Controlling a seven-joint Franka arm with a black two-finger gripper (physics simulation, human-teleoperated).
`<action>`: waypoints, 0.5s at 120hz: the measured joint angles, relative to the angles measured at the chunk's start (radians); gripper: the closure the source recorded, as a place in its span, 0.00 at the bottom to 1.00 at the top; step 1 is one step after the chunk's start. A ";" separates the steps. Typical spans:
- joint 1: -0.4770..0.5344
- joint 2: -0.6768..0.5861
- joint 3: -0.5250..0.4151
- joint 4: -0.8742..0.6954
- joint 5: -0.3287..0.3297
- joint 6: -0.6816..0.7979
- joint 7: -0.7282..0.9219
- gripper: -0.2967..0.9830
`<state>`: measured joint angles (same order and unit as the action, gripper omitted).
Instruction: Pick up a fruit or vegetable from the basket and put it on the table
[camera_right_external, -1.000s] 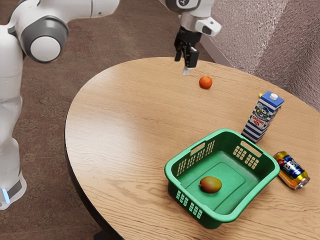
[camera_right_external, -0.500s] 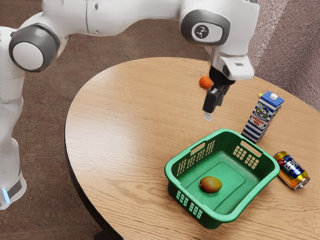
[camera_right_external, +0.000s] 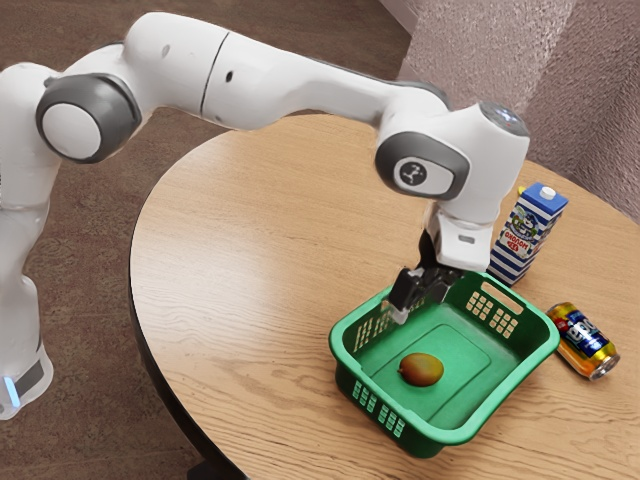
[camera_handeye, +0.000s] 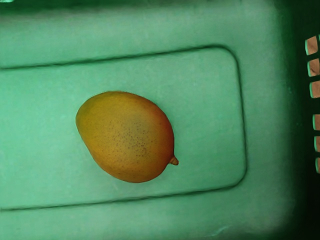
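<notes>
Green basket now has gripper over its 11 o'clock side, lower than 0.5 s ago; whether spread or closed, cannot tell. Mango unmoved on basket floor, exterior view's 6 o'clock from gripper; descent probably next.

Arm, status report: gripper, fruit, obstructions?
Gripper over basket, not touching mango. Mango on basket floor, not yet lifted. Nothing seen lying on it.
</notes>
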<state>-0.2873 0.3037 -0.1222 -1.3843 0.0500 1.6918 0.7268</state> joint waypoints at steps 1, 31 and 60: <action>-0.004 0.005 0.000 0.007 0.000 0.001 0.003 0.23; -0.049 0.100 0.036 0.081 -0.024 0.025 0.070 0.23; -0.061 0.157 0.064 0.074 -0.052 0.054 0.113 0.23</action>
<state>-0.3484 0.4610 -0.0582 -1.3104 -0.0020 1.7454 0.8401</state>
